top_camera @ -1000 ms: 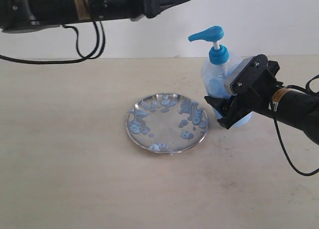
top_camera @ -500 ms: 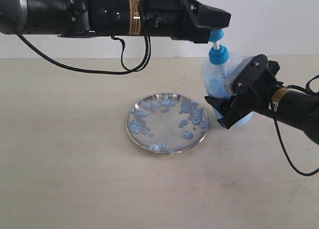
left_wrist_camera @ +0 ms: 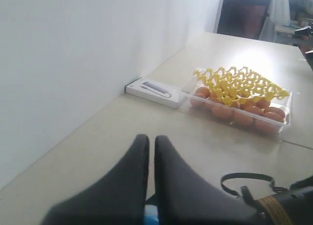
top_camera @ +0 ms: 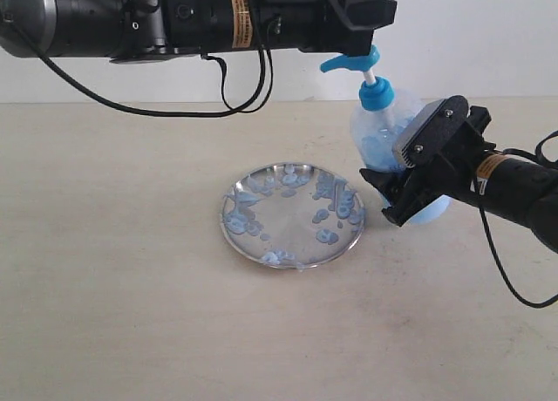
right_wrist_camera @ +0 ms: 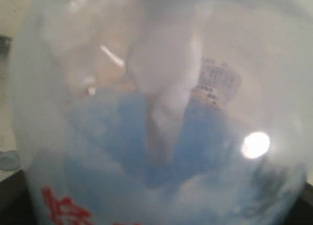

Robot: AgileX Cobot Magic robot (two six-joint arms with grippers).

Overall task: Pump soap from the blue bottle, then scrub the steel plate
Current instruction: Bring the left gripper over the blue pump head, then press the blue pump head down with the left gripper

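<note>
The blue bottle [top_camera: 377,131] stands right of centre on the tabletop [top_camera: 131,288], just beside the right edge of the steel plate [top_camera: 228,231], and it seems to lean a little towards the plate. The right gripper [top_camera: 401,176] is closed around its lower body. The right wrist view is filled by blurred plastic, so I cannot see the pads, but the exterior view suggests the hold is firm.

The left arm reaches across from the far left. The left gripper [left_wrist_camera: 148,139] has its fingers pressed almost together with nothing between them, and it sits on top of the pump head [top_camera: 352,63].

The bottle looks like thin clear plastic, so I expect it would dent under a hard squeeze. It is part full and heavier low down, and a low grip around the body suits it. The pump head is stiff, and a push straight down on its flat top should work best.

The plate already carries blobs of soap [top_camera: 328,237]. It is likely light and slick enough to skate when scrubbed, so the rim is the place to pin it.
</note>
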